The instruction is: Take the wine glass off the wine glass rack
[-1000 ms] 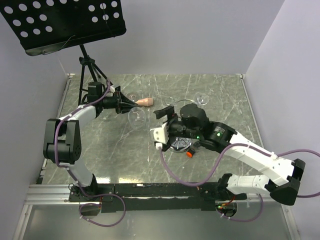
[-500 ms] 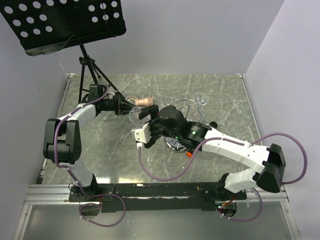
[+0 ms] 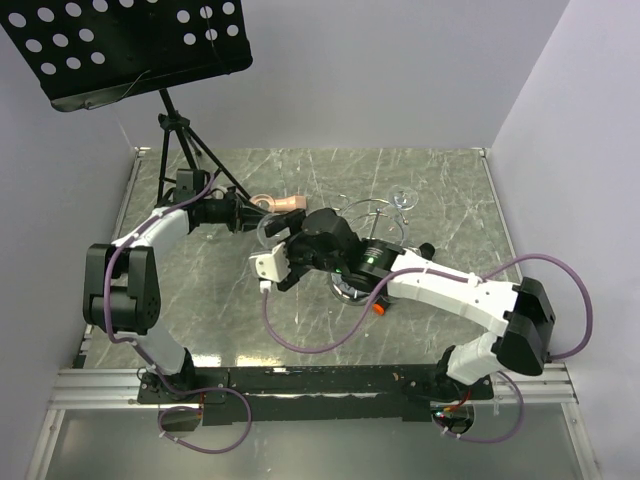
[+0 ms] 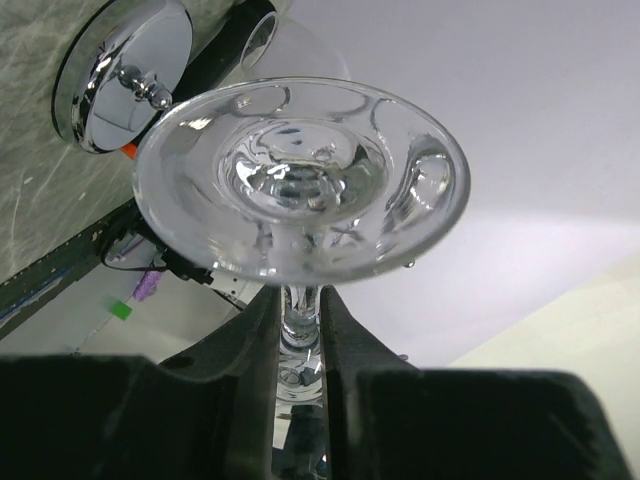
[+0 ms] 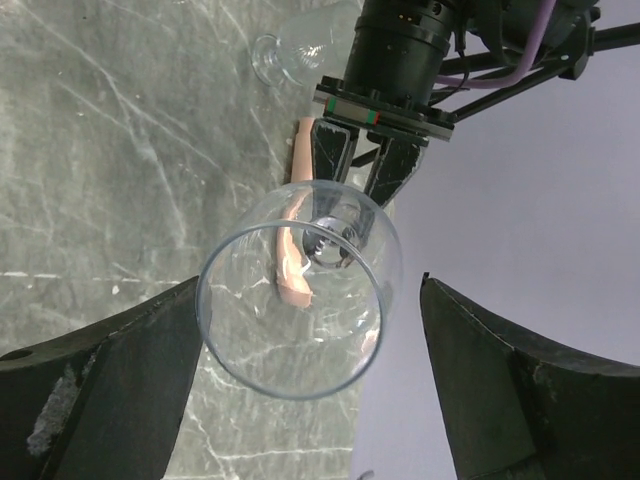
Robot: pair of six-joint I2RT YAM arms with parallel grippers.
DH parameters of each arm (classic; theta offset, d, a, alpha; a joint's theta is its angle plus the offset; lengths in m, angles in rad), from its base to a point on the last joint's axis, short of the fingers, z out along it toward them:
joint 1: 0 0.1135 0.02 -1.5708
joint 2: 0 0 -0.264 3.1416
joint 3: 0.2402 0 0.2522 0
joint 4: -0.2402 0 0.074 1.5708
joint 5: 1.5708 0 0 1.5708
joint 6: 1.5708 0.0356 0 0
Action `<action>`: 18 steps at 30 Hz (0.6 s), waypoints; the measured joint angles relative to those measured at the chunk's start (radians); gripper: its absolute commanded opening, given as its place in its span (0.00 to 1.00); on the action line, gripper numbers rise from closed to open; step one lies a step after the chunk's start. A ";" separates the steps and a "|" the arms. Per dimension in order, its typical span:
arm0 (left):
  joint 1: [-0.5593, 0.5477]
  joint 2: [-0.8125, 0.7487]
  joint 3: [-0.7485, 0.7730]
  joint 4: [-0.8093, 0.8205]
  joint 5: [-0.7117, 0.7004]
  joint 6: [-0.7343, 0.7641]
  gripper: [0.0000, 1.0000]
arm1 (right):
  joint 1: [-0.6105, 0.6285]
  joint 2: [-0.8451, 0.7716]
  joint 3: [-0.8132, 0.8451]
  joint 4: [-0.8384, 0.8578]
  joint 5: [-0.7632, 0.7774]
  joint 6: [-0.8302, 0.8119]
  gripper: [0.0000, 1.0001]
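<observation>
My left gripper (image 3: pixel 250 213) is shut on the stem (image 4: pixel 300 320) of a clear wine glass (image 3: pixel 272 229) and holds it sideways above the table, left of the wine glass rack. In the left wrist view the glass foot (image 4: pixel 300 180) fills the view. In the right wrist view the bowl (image 5: pixel 300 300) lies between my right gripper's (image 5: pixel 310 385) wide-open fingers (image 5: pixel 100 380), without touching them. The rack's chrome disc base (image 3: pixel 352 288) and wire ring (image 3: pixel 372 213) sit under the right arm. Its base also shows in the left wrist view (image 4: pixel 125 70).
A second glass (image 3: pixel 403 198) hangs at the rack's far right. Another glass (image 5: pixel 290 50) lies on the table behind the left gripper, beside a pink object (image 3: pixel 290 203). A black music stand (image 3: pixel 130 45) on a tripod (image 3: pixel 180 140) stands at the back left.
My right arm has swung left, so its open fingers now flank the glass bowl. My left gripper has stayed in about the same place with the glass.
</observation>
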 measured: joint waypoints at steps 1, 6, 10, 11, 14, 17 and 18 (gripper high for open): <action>0.000 -0.003 0.000 -0.002 -0.004 0.000 0.01 | 0.000 0.012 0.010 0.000 0.004 0.000 0.88; 0.002 -0.005 0.000 -0.010 -0.022 0.002 0.01 | 0.004 0.059 0.027 0.012 0.027 -0.002 0.76; 0.003 -0.007 0.000 -0.011 -0.024 0.002 0.04 | 0.004 0.060 0.031 0.012 0.034 -0.003 0.65; 0.003 -0.008 0.000 -0.011 -0.024 0.001 0.11 | 0.004 0.060 0.033 0.010 0.034 -0.003 0.61; 0.003 -0.008 0.000 -0.011 -0.024 0.002 0.43 | 0.004 0.060 0.038 0.001 0.035 -0.003 0.54; 0.006 -0.011 0.003 -0.010 -0.022 0.013 0.76 | 0.003 0.060 0.055 -0.027 0.040 0.003 0.52; 0.008 -0.013 0.007 -0.011 -0.021 0.016 0.82 | 0.003 0.060 0.060 -0.039 0.041 0.006 0.50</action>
